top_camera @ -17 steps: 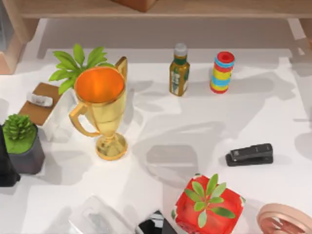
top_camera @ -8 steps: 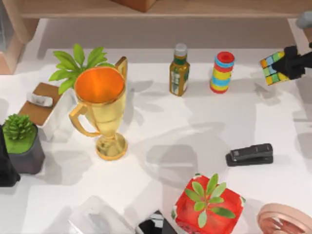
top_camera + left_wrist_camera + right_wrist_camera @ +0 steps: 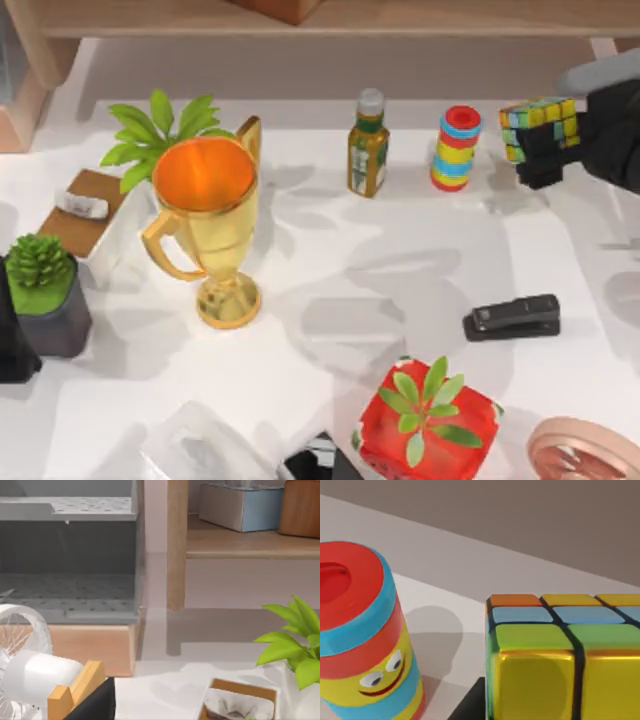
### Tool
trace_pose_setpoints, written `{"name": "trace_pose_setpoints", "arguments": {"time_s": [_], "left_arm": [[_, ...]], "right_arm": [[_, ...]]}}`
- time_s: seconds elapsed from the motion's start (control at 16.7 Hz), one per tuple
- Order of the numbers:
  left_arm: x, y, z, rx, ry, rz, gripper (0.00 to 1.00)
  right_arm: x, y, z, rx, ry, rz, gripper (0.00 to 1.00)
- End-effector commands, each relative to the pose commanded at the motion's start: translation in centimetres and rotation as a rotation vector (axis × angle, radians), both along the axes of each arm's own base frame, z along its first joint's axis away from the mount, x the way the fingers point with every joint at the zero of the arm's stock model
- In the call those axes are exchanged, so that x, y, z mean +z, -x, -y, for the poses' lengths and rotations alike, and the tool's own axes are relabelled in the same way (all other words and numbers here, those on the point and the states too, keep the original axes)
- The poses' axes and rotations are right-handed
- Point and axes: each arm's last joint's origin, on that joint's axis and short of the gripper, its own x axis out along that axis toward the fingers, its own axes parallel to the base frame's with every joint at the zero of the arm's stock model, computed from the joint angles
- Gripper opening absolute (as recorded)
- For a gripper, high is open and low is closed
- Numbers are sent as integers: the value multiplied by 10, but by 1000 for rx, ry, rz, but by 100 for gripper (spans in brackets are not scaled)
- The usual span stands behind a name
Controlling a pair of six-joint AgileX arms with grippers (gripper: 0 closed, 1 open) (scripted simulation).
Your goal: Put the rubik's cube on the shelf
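The rubik's cube (image 3: 540, 115), with yellow, green and blue squares between dark lines, hangs above the table's back right, just right of the striped cylinder. My right gripper (image 3: 541, 142) reaches in from the right edge and is shut on it. In the right wrist view the rubik's cube (image 3: 560, 655) sits close up beside the cylinder. The shelf (image 3: 400, 18), a long light-brown board, runs along the back edge above the table. In the left wrist view, the shelf (image 3: 250, 542) stands on a pale wooden support.
A striped cylinder (image 3: 456, 148) and a bottle (image 3: 368, 145) stand at the back. A gold trophy (image 3: 210, 220) and leafy plants are on the left. A black stapler (image 3: 512, 317) and a red planter (image 3: 425, 420) lie at the front right.
My right gripper came in from the right edge holding the cube and has moved left, ending close to the striped cylinder. Nothing on the table has shifted.
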Motion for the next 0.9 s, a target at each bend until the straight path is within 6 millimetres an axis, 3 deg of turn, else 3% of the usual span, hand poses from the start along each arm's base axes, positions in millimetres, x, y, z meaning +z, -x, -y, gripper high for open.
{"name": "trace_pose_setpoints", "arguments": {"time_s": [0.48, 0.9], "left_arm": [[0, 0, 0, 0, 0, 0, 100], [0, 0, 0, 0, 0, 0, 100]], "right_arm": [[2, 26, -45, -217, -15, 431, 0], [26, 29, -58, -378, -126, 684, 0]]}}
